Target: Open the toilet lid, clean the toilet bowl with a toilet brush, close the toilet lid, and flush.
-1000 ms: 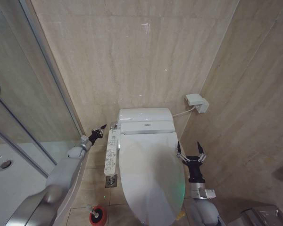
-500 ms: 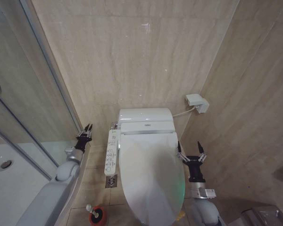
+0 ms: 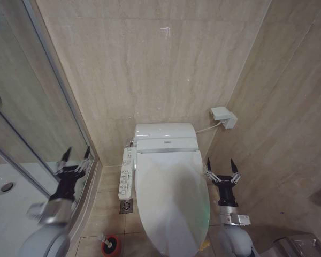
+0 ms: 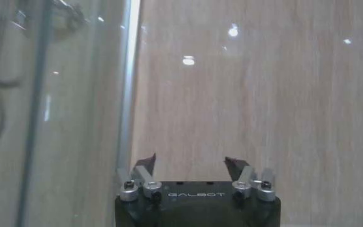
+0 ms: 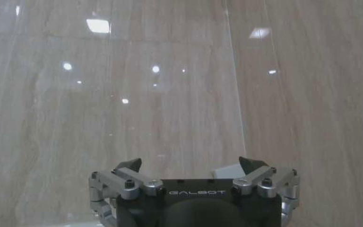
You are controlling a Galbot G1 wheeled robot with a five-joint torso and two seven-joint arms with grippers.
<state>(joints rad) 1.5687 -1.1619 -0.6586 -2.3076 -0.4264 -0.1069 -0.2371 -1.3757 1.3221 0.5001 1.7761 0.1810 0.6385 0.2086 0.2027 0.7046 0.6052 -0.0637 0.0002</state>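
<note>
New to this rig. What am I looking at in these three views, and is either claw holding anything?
It is a wheeled robot with two arms, in a bathroom. The head view looks down from the robot's head: the toilet lid is closed over the bowl, with a control panel along its side. The toilet brush stands in its red holder on the floor.

The left gripper is raised beside the glass shower door, fingers open and empty. The right gripper is raised on the other side of the toilet, also open and empty.

The other two views come from cameras on each wrist: each shows its own gripper, left and right, facing the tiled wall.
</note>
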